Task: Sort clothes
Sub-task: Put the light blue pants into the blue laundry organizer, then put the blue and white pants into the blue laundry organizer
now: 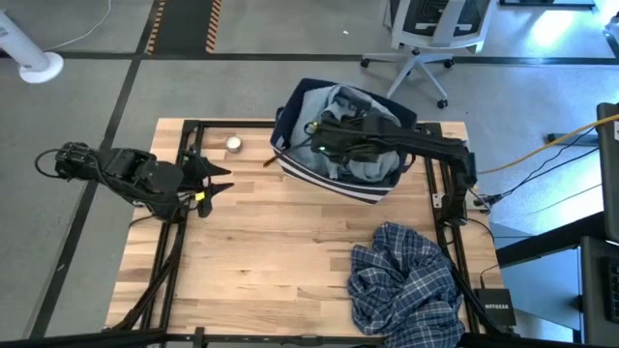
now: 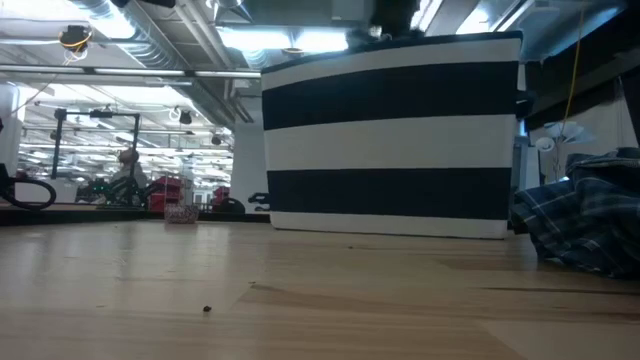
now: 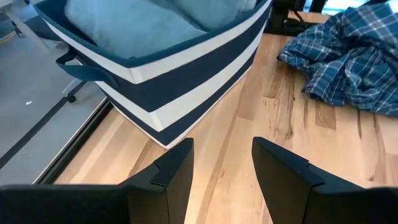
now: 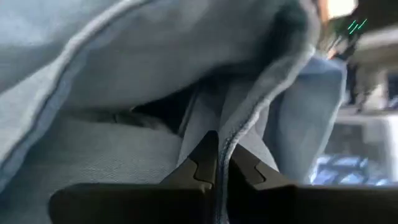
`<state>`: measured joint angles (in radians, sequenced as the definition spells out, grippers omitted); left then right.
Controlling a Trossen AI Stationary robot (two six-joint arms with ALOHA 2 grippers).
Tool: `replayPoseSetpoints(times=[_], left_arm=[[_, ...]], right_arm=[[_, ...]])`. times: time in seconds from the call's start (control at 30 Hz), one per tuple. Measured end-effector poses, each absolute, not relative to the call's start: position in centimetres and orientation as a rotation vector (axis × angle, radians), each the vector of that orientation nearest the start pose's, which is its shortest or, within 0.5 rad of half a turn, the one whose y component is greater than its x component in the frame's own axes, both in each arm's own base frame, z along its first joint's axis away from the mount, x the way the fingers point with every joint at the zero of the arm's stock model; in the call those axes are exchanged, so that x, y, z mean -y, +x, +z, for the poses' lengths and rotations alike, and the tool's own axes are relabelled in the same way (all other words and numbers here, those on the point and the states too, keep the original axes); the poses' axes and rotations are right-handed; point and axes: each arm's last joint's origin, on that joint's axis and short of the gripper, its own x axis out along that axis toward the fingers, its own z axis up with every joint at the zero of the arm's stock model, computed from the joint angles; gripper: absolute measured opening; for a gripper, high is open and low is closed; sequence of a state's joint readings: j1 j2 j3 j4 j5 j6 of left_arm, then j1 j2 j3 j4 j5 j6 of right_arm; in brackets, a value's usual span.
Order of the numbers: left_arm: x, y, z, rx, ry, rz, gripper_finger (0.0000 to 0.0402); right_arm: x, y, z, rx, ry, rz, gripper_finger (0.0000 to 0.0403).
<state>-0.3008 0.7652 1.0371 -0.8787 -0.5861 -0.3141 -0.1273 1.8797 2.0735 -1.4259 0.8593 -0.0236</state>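
Observation:
A navy bin with white stripes (image 1: 334,179) stands at the table's far middle, holding light blue and grey clothes (image 1: 338,101). My right gripper (image 1: 321,140) reaches over the bin from the table's right and is shut on light blue cloth (image 4: 124,74) inside it. A blue-white plaid shirt (image 1: 401,280) lies crumpled on the table near the right front corner; it also shows in the low view (image 2: 590,220) and the left wrist view (image 3: 348,56). My left gripper (image 3: 222,168) is open and empty at the table's left, facing the bin (image 3: 186,81). My right gripper pinches a hemmed edge of the light blue cloth (image 4: 231,134) between its two fingers (image 4: 202,163). The edge runs out from between the fingertips, and the rest of the cloth lies bunched around them in the bin. One layer or several, I cannot tell.
A small round object (image 1: 233,144) sits on the table's far left, left of the bin. Black frame rails (image 1: 179,242) run along the table's left and right sides. Bare wood lies between the left gripper, the bin and the plaid shirt. An office chair (image 1: 426,39) stands beyond the table.

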Motion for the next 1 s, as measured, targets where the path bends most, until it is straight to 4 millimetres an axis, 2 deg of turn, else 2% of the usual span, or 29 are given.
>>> replayPoseSetpoints(times=[0.13,0.23,0.3,0.4,0.57,0.7,0.8,0.9,1.0], left_arm=[[2.3,12.8,35.6,-0.516,-0.034,0.360,0.0158],[2.4,13.1,35.4,-0.526,-0.026,0.360,0.0158],[2.4,13.2,35.4,-0.528,-0.019,0.359,0.0158],[2.4,13.2,35.4,-0.529,-0.016,0.358,0.0158],[2.4,13.2,35.4,-0.528,-0.019,0.360,0.0158],[2.4,13.2,35.4,-0.528,-0.020,0.361,0.0158],[2.4,13.2,35.4,-0.529,-0.020,0.361,0.0158],[2.4,13.2,35.4,-0.529,-0.018,0.360,0.0158],[2.4,13.2,35.4,-0.529,-0.018,0.360,0.0158]], right_arm=[[8.4,35.8,33.5,-1.282,-0.347,-0.848,0.0024],[9.0,36.2,30.9,-1.302,-0.260,-0.780,0.0032],[9.3,36.5,30.2,-1.297,-0.205,-0.739,0.0041],[9.4,36.7,30.2,-1.275,-0.157,-0.697,0.0065],[9.3,36.6,32.6,-1.236,-0.137,-0.674,0.0137],[9.1,36.2,36.3,-1.163,-0.146,-0.671,0.0196],[8.4,36.0,39.4,-1.060,-0.137,-0.653,0.0224],[6.9,35.8,41.7,-0.981,-0.154,-0.579,0.0237],[4.4,35.9,42.9,-0.933,-0.188,-0.490,0.0238]])
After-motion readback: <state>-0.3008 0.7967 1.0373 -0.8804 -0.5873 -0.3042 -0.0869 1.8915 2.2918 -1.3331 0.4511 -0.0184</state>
